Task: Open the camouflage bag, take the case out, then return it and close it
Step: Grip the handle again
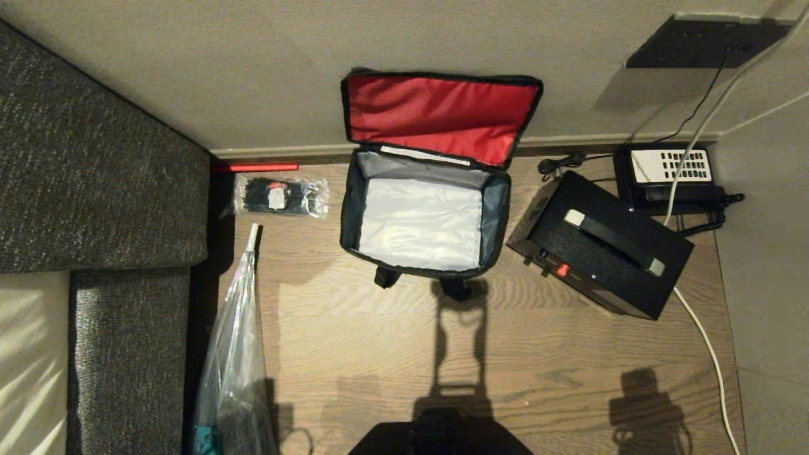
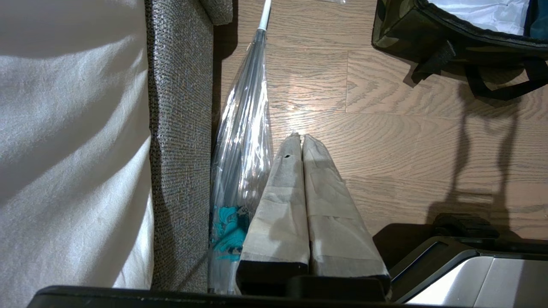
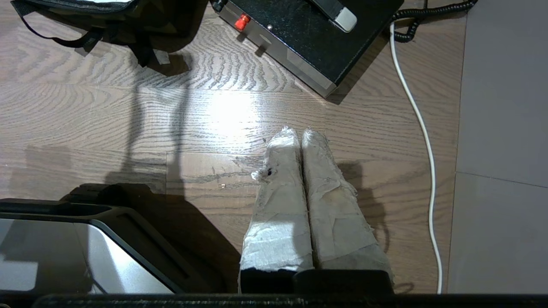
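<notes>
Head view: the camouflage bag (image 1: pixel 425 215) stands open on the wooden floor (image 1: pixel 379 341), its red-lined lid (image 1: pixel 439 117) propped back against the wall (image 1: pixel 253 69), its pale grey inside showing nothing in it. The case (image 1: pixel 600 243) lies on the floor just to the right of the bag, apart from it, with its handle up and its red knob (image 1: pixel 562 270) facing the robot. So the opening and removal look done; I judge the step in hand to be the return. Neither arm shows here, only their shadows.

Left wrist view: the left hand (image 2: pixel 299 137) hangs closed and empty above bare floor, its taped fingers (image 2: pixel 278 201) pressed together. A clear-wrapped umbrella (image 2: pixel 244 128) lies just beside it along the sofa (image 2: pixel 180 128), so there is little room on that side. The bag's near corner and strap (image 2: pixel 492 81) are well apart from it.

Right wrist view: the right hand (image 3: pixel 299 132) is likewise closed with nothing in it, over open floor. The case's near edge lies ahead, with a white cable (image 3: pixel 421 128) running past its right corner.

The next move probably calls for opening the right hand and reaching to the handle, then lifting the case left over the bag's rim. The case looks only slightly smaller than the bag's mouth, so it must go in square. The cable and the telephone (image 1: pixel 670 177) crowd the right; the floor in front is free.
</notes>
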Robot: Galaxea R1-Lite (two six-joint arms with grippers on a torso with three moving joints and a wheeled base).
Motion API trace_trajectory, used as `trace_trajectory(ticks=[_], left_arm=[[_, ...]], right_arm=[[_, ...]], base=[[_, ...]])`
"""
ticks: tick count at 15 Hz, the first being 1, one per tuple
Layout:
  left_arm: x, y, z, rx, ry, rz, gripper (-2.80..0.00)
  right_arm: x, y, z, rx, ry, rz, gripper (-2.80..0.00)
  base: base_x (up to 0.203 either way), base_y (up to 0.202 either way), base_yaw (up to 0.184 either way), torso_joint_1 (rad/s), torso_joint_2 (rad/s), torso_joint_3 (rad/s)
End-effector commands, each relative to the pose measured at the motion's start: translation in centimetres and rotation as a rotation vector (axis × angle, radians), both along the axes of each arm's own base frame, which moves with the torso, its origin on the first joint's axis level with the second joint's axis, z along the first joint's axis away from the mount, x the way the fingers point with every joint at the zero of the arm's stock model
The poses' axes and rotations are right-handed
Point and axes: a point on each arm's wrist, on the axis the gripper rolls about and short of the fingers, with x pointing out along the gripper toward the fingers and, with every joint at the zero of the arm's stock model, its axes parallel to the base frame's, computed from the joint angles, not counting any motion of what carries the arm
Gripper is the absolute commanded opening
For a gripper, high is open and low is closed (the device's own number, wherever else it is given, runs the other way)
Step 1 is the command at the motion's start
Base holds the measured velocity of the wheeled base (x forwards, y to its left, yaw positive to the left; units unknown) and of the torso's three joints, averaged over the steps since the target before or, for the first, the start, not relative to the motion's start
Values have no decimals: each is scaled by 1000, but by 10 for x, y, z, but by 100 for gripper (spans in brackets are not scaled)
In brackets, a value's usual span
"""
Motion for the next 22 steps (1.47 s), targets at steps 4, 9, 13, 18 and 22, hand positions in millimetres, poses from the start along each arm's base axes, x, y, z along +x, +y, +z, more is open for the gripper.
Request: trace_trajectory(ticks=[4, 9, 13, 18, 22], left_arm=[[0, 0, -1, 0, 1, 1, -280], [0, 0, -1, 0, 1, 1, -280], [0, 0, -1, 0, 1, 1, -280], [0, 0, -1, -2, 1, 1, -280], [0, 0, -1, 0, 1, 1, -280]], right_arm=[[0, 0, 0, -1, 0, 1, -280], [0, 0, 0, -1, 1, 1, -280], [0, 0, 0, -1, -1, 1, -280], [0, 0, 0, -1, 0, 1, -280], [0, 0, 0, -1, -1, 2, -280]], base=[[0, 0, 0, 0, 0, 0], [0, 0, 0, 0, 0, 0], [0, 0, 0, 0, 0, 0], [0, 0, 0, 0, 0, 0], [0, 0, 0, 0, 0, 0]])
